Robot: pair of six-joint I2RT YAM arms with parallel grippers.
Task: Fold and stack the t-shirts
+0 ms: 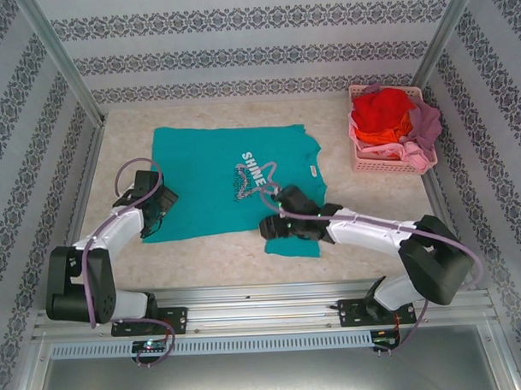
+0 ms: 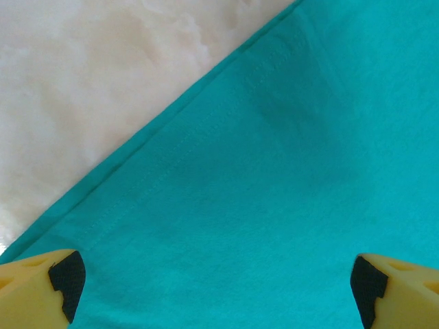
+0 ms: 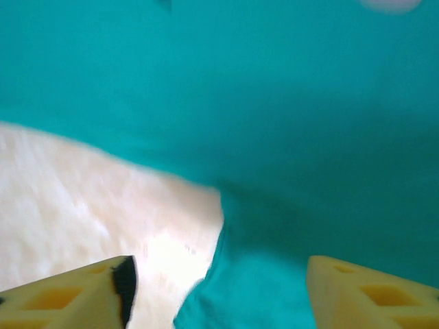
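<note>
A teal t-shirt [image 1: 213,175] with white chest lettering lies spread flat in the middle of the table. My left gripper [image 1: 158,207] hovers over its near left corner, wide open. In the left wrist view the gripper [image 2: 219,291] has only flat teal cloth [image 2: 274,171] and the stitched hem between its fingers. My right gripper [image 1: 274,222] sits over the shirt's near right sleeve, open. The right wrist view is blurred, and there the gripper [image 3: 219,291] straddles the sleeve's edge [image 3: 254,274] without pinching it. Red [image 1: 382,109], orange [image 1: 378,138] and mauve-pink [image 1: 423,129] t-shirts are heaped in the basket.
A pink lattice basket [image 1: 388,163] stands at the back right corner. Patterned walls and metal posts enclose the table on three sides. Bare pale tabletop [image 1: 211,257] lies between the shirt and the arm bases, and more shows at the left wrist view's upper left [image 2: 89,82].
</note>
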